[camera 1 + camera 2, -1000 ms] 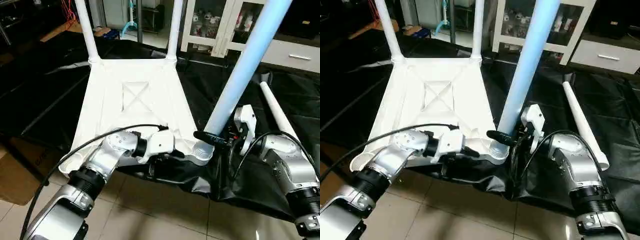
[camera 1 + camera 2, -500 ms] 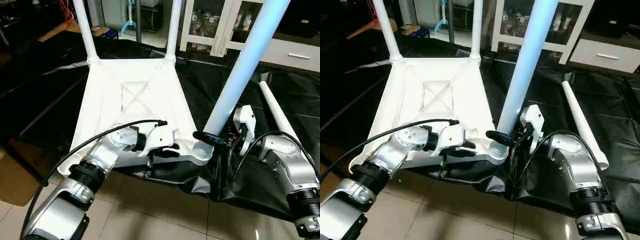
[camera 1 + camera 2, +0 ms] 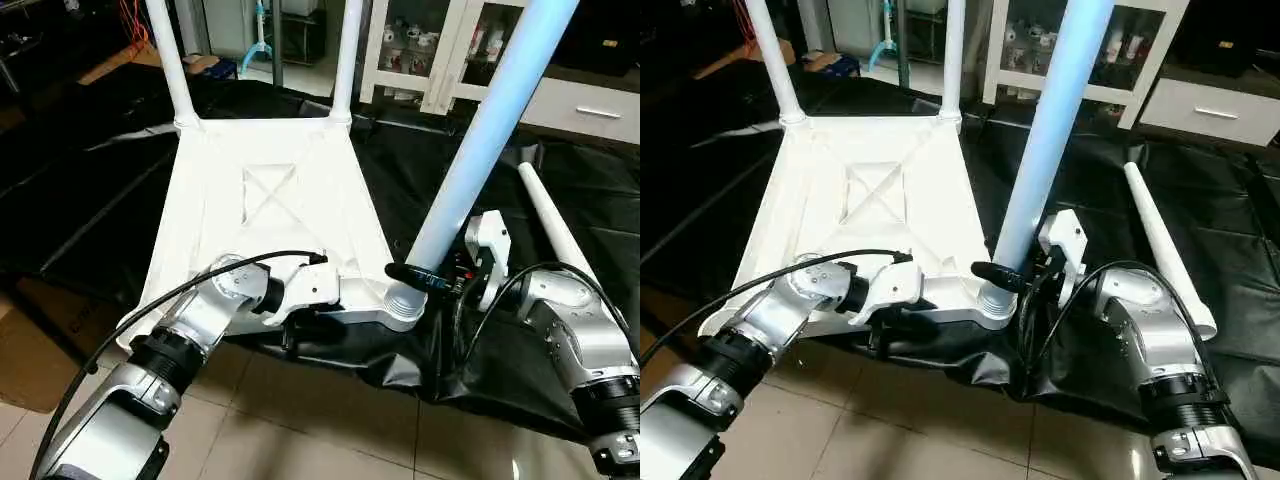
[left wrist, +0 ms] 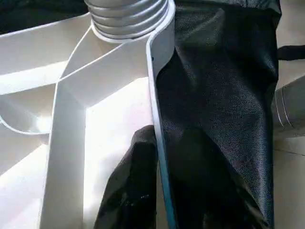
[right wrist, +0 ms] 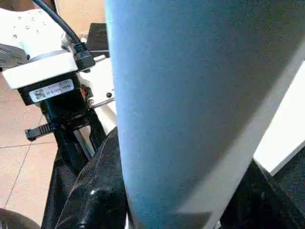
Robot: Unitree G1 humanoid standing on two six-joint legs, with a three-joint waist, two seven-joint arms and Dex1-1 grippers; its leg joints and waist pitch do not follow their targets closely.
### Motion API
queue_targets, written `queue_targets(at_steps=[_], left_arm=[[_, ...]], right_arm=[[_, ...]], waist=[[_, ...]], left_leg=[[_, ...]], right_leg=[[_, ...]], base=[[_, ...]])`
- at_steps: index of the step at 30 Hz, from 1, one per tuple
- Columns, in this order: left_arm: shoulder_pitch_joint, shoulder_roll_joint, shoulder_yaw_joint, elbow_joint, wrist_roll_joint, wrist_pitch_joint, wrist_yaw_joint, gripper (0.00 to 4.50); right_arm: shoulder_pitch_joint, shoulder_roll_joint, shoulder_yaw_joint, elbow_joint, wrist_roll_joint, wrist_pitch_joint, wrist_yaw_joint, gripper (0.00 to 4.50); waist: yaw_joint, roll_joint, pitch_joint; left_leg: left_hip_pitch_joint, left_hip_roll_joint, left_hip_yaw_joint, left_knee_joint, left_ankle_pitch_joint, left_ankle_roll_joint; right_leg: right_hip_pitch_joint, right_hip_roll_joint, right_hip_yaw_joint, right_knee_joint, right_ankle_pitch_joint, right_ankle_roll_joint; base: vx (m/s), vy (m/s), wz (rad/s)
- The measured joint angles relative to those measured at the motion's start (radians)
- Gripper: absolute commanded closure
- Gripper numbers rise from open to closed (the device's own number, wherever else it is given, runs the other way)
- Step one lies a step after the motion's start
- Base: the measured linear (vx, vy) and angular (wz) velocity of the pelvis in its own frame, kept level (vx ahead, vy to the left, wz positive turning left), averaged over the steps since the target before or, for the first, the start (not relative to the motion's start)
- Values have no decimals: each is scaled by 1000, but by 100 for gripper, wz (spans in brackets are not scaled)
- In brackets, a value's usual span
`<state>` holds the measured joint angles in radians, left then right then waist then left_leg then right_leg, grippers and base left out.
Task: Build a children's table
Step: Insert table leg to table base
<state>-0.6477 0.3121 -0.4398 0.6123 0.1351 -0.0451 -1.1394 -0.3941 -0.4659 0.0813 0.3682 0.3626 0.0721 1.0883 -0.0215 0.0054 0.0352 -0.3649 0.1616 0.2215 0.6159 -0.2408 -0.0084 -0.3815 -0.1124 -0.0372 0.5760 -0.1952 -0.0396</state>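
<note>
The children's table top lies upside down on a black sheet, its X-ribbed underside facing up. Two white legs stand in the far corner sockets. A third leg rises at a tilt from the near right socket, and my right gripper is shut on its base. My left gripper is at the top's near edge. In the left wrist view its fingers straddle the thin rim, shut on it. A fourth leg lies loose on the sheet at the right.
The black sheet covers a raised work table under the children's table; tiled floor shows nearest me. A white glass-door cabinet stands behind, and a cardboard box sits at the near left.
My left gripper has dropped lower and shifted slightly left along the top's near rim. The right gripper and its leg have stayed put.
</note>
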Motion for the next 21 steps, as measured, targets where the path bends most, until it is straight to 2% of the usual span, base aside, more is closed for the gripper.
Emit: queue_targets(at_steps=[3, 5, 12, 21], left_arm=[[0, -1, 1, 0, 0, 2, 12, 377], [0, -1, 1, 0, 1, 2, 14, 409], [-2, -2, 1, 1, 5, 18, 18, 450], [-1, -4, 1, 1, 2, 22, 28, 450]], right_arm=[[0, 0, 0, 0, -1, 0, -1, 269], [0, 0, 0, 0, -1, 0, -1, 269], [0, 0, -1, 0, -1, 2, -1, 269], [-16, 6, -24, 15, 19, 47, -12, 269]], waist=[[0, 0, 0], [0, 0, 0], [0, 0, 0], [1, 0, 0]], left_leg=[[0, 0, 0, 0, 0, 0], [0, 0, 0, 0, 0, 0], [0, 0, 0, -1, 0, 0], [0, 0, 0, -6, 0, -1]], right_leg=[[0, 0, 0, 0, 0, 0], [0, 0, 0, 0, 0, 0], [0, 0, 0, 0, -1, 2], [0, 0, 0, -1, -2, 3]], base=[[0, 0, 0], [0, 0, 0], [0, 0, 0], [0, 0, 0]])
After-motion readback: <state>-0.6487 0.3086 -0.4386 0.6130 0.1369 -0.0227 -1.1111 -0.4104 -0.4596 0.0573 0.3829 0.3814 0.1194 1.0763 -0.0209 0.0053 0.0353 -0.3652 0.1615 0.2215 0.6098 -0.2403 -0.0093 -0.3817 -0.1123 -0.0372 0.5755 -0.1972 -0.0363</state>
